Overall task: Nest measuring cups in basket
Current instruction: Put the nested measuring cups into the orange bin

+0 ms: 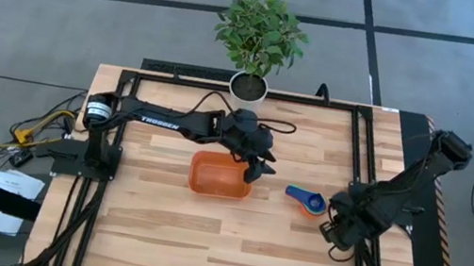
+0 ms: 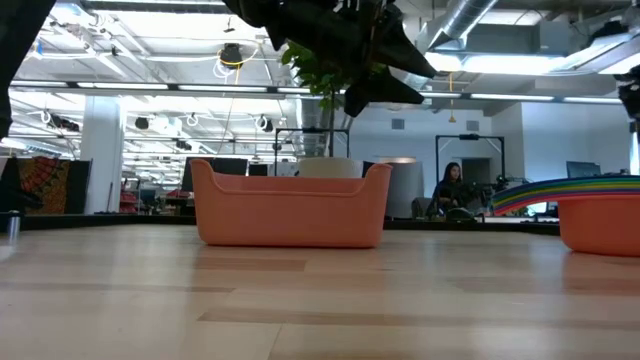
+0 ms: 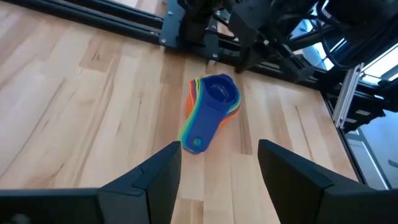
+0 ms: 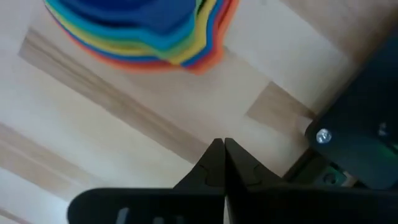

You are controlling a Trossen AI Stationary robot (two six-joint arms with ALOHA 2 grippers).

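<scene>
The seven small plastic measuring cups (image 1: 307, 199), with round bowls and short flat handles, are seen already stacked one inside another, dark blue uppermost and orange outermost, and the stack is found on the bare wooden table (image 1: 201, 242), near the shallow orange plastic basket (image 1: 219, 176) on its right-hand side but outside it. Nesting therefore appears done, while the transfer into the basket is judged still outstanding. The left gripper (image 1: 260, 168) is held above the basket's right edge, its two dark fingers (image 3: 155, 171) spread wide and nothing between them; in the left wrist view the stack (image 3: 210, 109) is framed directly ahead between those fingers, which suggests the arm has been aimed at the cups for a pickup. The right gripper (image 4: 224, 163) is positioned low over the table just beside the stack, on the side away from the basket, with its fingertips pressed together and nothing caught between them; the rainbow rims of the cups (image 4: 143, 31) lie just ahead of it. In the low view the basket (image 2: 290, 205) is seen standing upright and apparently empty, though its floor is hidden. A potted green plant in a white pot (image 1: 249, 85) is set at the table's far edge, well clear of the work.
</scene>
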